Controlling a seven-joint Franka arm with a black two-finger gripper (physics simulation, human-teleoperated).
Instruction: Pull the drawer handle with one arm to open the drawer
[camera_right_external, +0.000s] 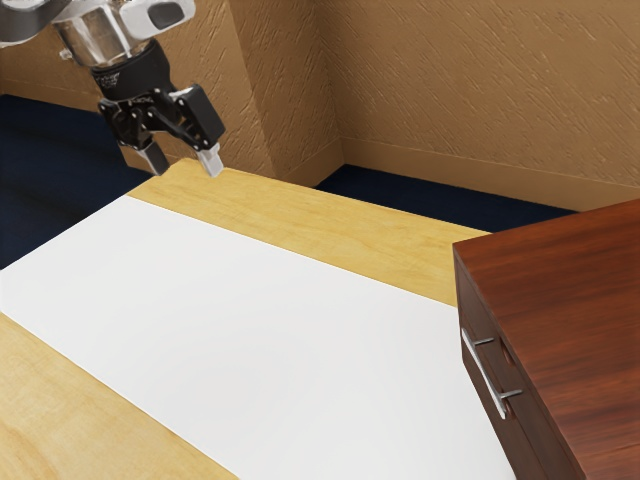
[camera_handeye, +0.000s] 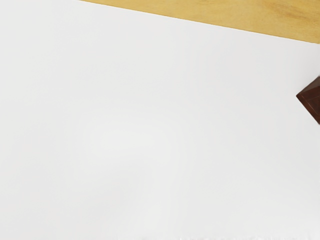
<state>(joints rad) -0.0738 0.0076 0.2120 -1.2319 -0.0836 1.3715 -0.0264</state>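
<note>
A dark reddish-brown wooden drawer cabinet (camera_right_external: 570, 300) shows a smooth, lightly glossy varnish with fine grain. Its slim silver bar handle (camera_right_external: 487, 373) looks like brushed metal. The pale yellow wooden surface (camera_right_external: 330, 225) carries a soft grain, and the broad white sheet (camera_right_external: 250, 340) across it is flat and matt, like paper or laminate. The black claw (camera_right_external: 185, 165) looks like matt plastic with grey metallic fingertips. The tan wall (camera_right_external: 480, 80) is rough, like stucco, and the dark blue floor (camera_right_external: 50, 170) is matt.

Open white mat (camera_right_external: 250, 330) up to drawer handle (camera_right_external: 485, 372)
</note>
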